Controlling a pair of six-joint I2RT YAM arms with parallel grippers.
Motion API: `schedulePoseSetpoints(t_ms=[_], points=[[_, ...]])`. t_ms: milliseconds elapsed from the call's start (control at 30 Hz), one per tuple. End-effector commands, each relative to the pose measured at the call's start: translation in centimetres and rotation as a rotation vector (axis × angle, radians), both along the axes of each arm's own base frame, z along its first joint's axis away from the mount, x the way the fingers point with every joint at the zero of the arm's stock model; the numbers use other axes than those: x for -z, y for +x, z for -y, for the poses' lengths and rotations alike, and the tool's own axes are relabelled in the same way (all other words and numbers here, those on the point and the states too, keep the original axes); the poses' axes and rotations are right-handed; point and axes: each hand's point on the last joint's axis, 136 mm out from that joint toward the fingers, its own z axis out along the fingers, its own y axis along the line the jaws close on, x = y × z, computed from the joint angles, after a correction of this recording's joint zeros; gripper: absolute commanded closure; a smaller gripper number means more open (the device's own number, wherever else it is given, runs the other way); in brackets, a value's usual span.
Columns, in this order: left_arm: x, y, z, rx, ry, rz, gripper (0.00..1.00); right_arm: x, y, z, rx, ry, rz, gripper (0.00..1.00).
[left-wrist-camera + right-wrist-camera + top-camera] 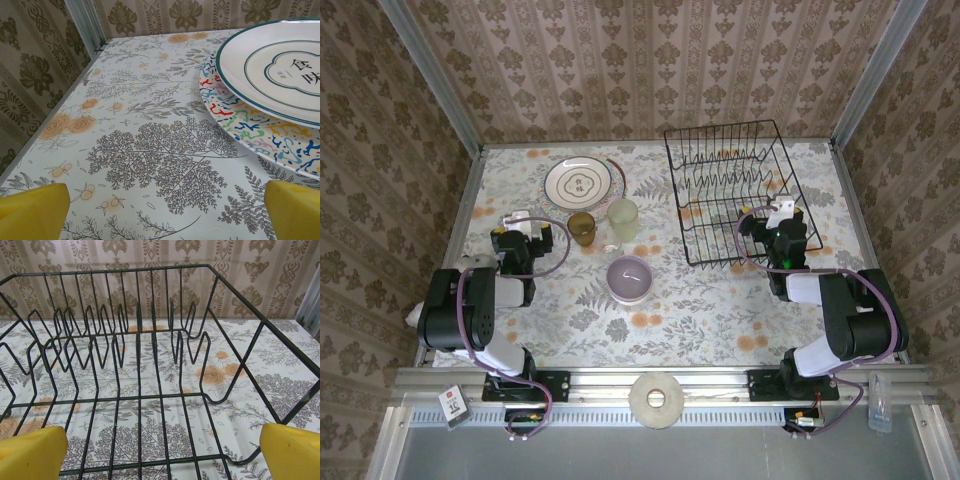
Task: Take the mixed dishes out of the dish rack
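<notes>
A: At the far right of the tabletop [720, 320], the dish rack [745, 195] stands with nothing in it that I can see. The right wrist view shows bare wires and bare prongs too.

B: Agreed. The dishes sit out on the left half. The stacked plates [578, 184] are at the back, with the amber cup [581, 228] and pale green tumbler [623, 220] side by side just in front of them. The lilac bowl [628, 279] is nearer the arms.

A: So I judge the unloading done, or all but. What is the step now?

B: A last look into the rack, then pulling clear, I think. The right fingers [292, 452] are spread wide, holding nothing, and hover at the rack's near wall. They should lift straight up and back before swinging, so that no finger hooks a wire and drags the rack.

A: And the left?

B: The left fingers [32, 212] are spread wide too, and empty. They are low over the tabletop just beside the plates, and should back off without nudging the stack's rim.

A: How does the rack lie?

B: Open side up, prongs upright. Its long axis seems to run away from the arms, the far end leaning a little left, and the prong rows cross it from side to side. From above the sides look close in length, so I hold that loosely.
</notes>
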Motion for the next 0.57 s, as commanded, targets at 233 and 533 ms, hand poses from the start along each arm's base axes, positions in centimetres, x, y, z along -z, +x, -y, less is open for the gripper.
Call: schedulePoseSetpoints(t_ms=[233,533], points=[[-0.47,0.57,0.44,0.019,0.005,0.004,0.00,3.69,-0.76,0.34,0.015,0.014,-0.135,0.00],[-0.44,0.56,0.47,0.019,0.005,0.003,0.00,3.62,-0.74,0.36,0.006,0.023,-0.134,0.00]])
